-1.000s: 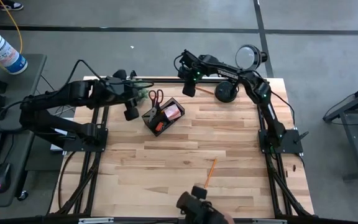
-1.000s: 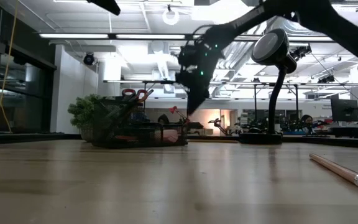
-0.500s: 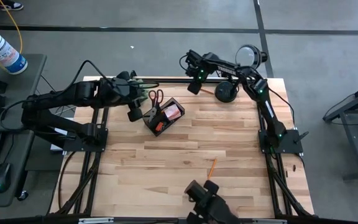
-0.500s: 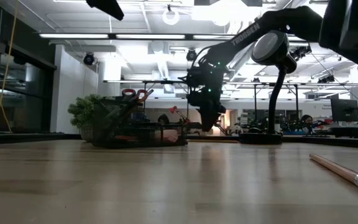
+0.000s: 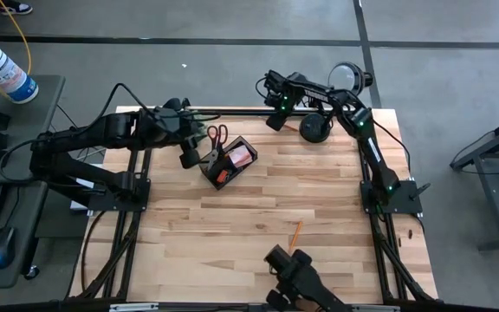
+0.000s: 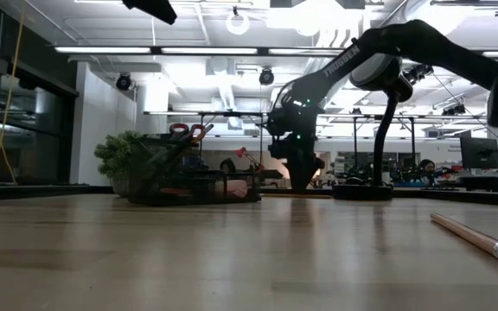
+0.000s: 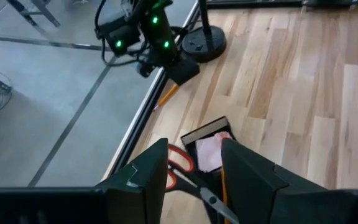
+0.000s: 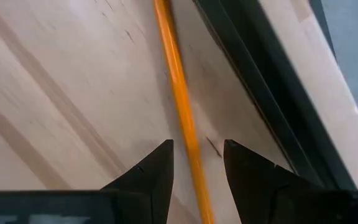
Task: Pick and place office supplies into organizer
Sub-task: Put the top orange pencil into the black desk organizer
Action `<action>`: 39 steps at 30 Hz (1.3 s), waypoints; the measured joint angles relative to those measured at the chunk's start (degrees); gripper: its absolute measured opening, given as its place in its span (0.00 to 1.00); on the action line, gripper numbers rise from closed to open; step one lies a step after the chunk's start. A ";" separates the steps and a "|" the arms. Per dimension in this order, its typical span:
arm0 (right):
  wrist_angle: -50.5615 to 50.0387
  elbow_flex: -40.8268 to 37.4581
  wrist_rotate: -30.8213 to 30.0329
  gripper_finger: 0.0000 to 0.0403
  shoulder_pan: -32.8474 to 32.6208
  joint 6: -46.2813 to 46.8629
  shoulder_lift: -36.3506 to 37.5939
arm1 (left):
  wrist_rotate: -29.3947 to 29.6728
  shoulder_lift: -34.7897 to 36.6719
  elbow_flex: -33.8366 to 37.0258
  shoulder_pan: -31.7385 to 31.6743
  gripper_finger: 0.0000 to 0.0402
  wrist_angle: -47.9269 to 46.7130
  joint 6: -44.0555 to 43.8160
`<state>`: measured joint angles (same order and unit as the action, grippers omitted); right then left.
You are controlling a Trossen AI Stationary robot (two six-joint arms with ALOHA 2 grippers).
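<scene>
The black organizer (image 5: 226, 163) stands on the table's far left part. It holds red-handled scissors (image 7: 180, 160), a pink sticky-note pad (image 7: 209, 152) and a red-orange piece (image 5: 222, 177). My left gripper (image 5: 189, 157) hovers open just left of it, and in the left wrist view (image 7: 194, 143) it is above the scissors. My right gripper (image 5: 275, 120) is open and low over the table's far edge (image 6: 301, 180). In the right wrist view (image 8: 197, 144) its fingers stand on either side of an orange pencil (image 8: 178, 99) lying flat. A second pencil (image 5: 294, 231) lies near the near edge.
The black lamp's base (image 5: 314, 130) sits just right of my right gripper, with its round head (image 5: 346, 78) beyond the far edge. A green plant (image 6: 118, 155) stands behind the organizer. The table's dark frame rail (image 8: 260, 93) runs beside the pencil. A dark device (image 5: 294, 276) sits at the near edge.
My right gripper has moved toward the table's right and far edge and come down nearly to the tabletop beside the lamp base, ending over the far pencil. The dark device at the near edge has shifted a little to the right.
</scene>
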<state>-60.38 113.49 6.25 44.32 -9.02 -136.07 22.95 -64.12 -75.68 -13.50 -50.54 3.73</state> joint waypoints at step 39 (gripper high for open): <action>-1.32 0.04 -0.64 0.20 -2.90 -2.38 -0.96 | -0.91 0.00 0.00 0.00 0.34 1.15 -1.07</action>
<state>-61.69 113.54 5.61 41.42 -11.40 -137.03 22.04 -64.12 -75.68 -13.49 -49.39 2.66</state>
